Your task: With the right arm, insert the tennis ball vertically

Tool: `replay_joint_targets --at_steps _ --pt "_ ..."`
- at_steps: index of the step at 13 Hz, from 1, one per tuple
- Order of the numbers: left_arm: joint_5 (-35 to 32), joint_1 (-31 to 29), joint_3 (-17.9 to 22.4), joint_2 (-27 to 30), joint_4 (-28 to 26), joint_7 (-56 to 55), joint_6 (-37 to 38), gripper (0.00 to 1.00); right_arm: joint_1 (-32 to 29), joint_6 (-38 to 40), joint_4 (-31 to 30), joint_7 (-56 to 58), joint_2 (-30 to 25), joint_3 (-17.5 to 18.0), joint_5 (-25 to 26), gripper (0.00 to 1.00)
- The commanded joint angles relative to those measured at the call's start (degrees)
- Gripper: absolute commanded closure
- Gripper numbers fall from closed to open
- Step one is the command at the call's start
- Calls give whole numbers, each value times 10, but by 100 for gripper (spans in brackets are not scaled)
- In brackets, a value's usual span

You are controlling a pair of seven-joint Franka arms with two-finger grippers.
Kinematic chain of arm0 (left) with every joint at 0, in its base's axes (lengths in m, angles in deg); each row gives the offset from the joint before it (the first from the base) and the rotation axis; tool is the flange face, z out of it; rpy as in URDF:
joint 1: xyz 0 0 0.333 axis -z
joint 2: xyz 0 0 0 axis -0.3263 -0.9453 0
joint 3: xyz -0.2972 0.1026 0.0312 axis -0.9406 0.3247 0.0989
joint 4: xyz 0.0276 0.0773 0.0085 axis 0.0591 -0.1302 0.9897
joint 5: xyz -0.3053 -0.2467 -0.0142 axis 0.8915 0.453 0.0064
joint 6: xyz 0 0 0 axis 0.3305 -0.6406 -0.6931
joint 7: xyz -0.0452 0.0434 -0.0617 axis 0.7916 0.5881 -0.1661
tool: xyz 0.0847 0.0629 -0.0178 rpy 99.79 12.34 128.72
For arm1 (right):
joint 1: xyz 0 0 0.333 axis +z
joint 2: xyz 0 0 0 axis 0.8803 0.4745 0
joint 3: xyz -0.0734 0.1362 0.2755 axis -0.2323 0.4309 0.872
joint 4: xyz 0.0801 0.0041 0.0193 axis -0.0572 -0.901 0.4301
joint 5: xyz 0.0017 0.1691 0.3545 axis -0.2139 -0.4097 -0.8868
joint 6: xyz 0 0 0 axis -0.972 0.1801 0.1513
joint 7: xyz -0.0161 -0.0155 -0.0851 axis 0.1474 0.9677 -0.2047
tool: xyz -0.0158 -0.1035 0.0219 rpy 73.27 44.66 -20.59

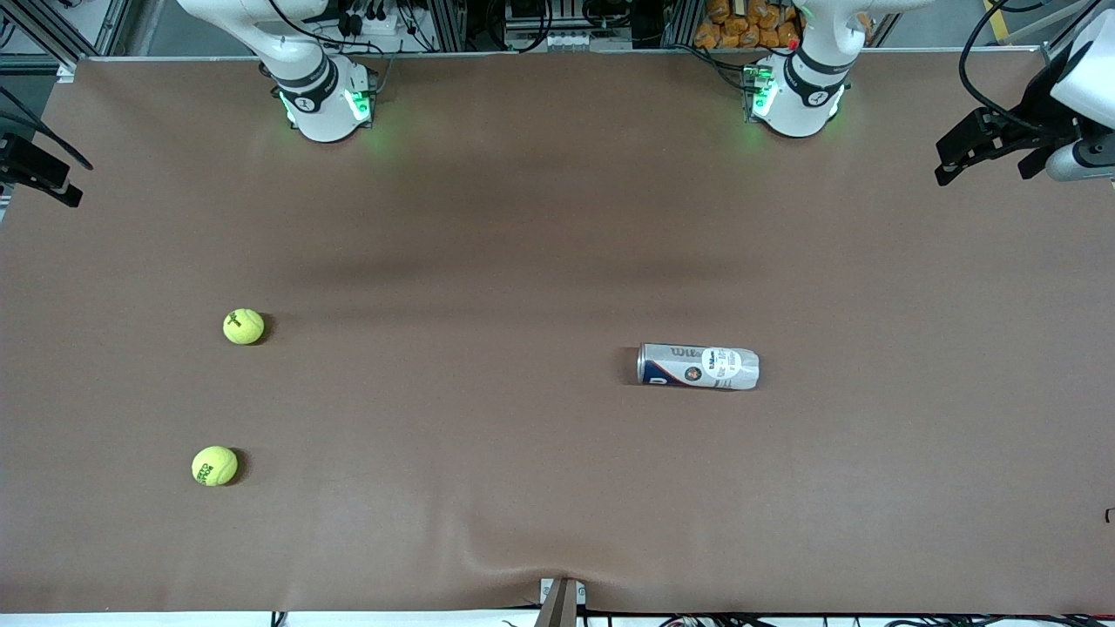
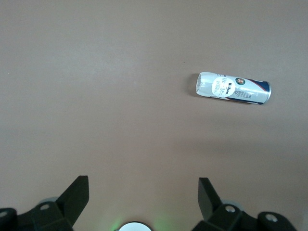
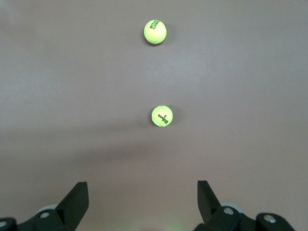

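Nothing of the insertion is done yet: your right end effector (image 3: 139,199) hangs with its fingers spread and empty over the brown desk (image 1: 488,226) toward the right arm's end, above the two balls. The left end effector (image 2: 142,199) is likewise spread and empty, waiting over the left arm's end. The nearer fuzzy yellow-green tennis ball (image 1: 214,466) and the farther yellow-green tennis ball (image 1: 243,326) both lie loose on the desk, well apart. The nearer one carries a Wilson mark with a "3". The white-and-silver cylindrical ball can (image 1: 699,366), printed "Wilson", lies on its side toward the left arm's end. You probably need it stood upright before picking a ball and dropping it in.
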State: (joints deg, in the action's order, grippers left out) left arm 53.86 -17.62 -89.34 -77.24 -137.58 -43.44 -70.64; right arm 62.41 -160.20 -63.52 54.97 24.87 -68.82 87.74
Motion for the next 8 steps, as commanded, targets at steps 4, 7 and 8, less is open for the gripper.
replay_joint_targets --at_steps 4,7,8 --pt "-9 -3 2 -3 18 2 15 0 6 15 3 -10 1 -1 -1 0" --pt "-6 -6 4 -3 13 3 19 0 3 15 3 -10 1 -1 -1 0" --pt "-5 -6 4 -3 14 4 31 0 4 18 3 -10 0 -1 -1 0"
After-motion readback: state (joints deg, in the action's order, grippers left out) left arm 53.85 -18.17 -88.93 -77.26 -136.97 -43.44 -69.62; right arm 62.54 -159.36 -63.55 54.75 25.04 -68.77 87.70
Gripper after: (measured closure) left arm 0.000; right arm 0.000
